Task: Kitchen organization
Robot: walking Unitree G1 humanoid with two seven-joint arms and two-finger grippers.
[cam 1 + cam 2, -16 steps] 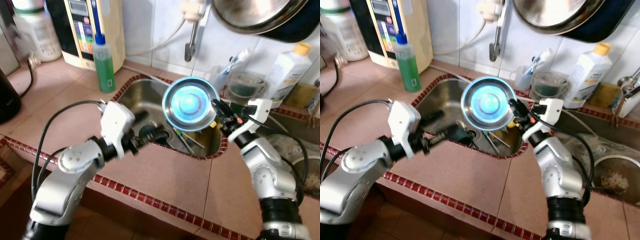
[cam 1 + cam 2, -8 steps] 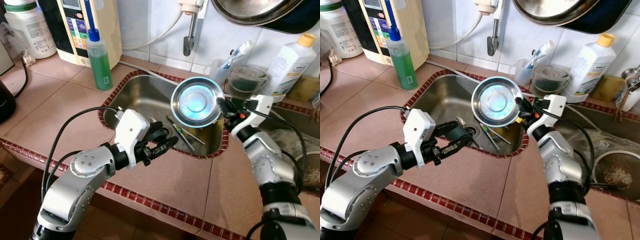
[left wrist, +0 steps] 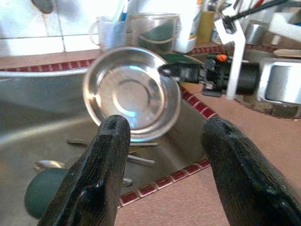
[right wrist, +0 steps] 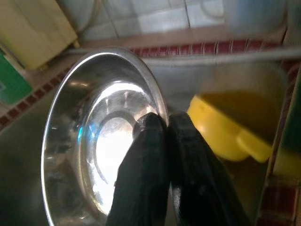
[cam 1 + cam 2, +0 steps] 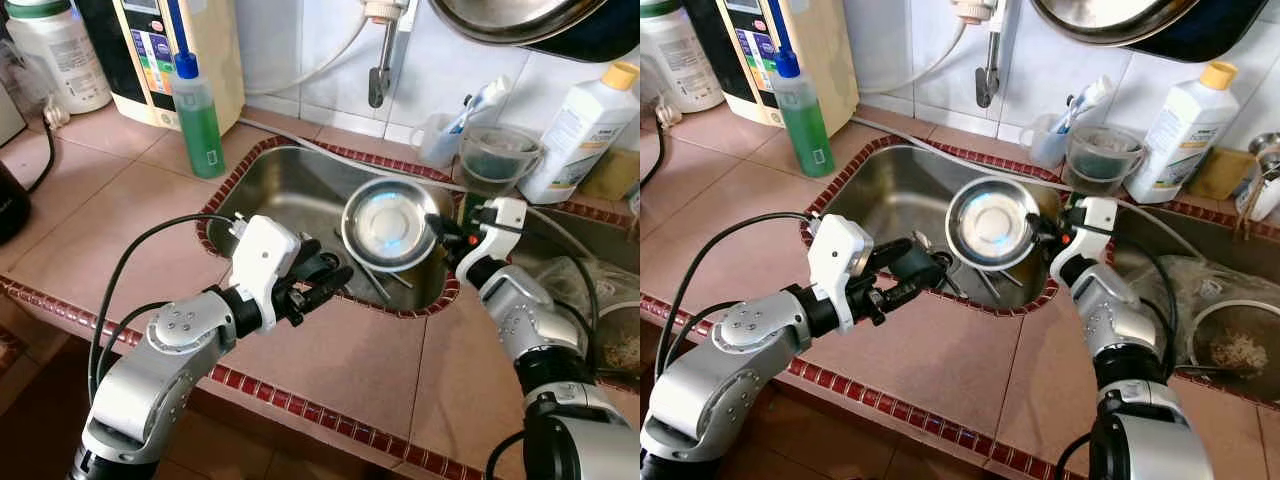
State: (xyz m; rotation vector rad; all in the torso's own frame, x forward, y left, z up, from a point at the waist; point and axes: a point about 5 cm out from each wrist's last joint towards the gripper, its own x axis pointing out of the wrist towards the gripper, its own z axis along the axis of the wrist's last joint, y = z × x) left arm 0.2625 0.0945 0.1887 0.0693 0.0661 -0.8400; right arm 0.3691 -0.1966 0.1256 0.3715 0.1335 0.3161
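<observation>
Right wrist view has the right gripper (image 4: pixel 162 127) clenched on the rim of a steel bowl (image 4: pixel 89 141), held tilted over the sink (image 5: pixel 290 195); the left gripper (image 3: pixel 164 136) gapes wide just before it, holding nothing

Bright, glare upon blurred steel bowl (image 4: pixel 101 136)

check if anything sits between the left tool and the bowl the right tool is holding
Nothing visible does. The bowl hangs over the sink, pinched at its rim by the right tool. The left tool is open at the sink's near edge, facing the bowl across open air.
</observation>
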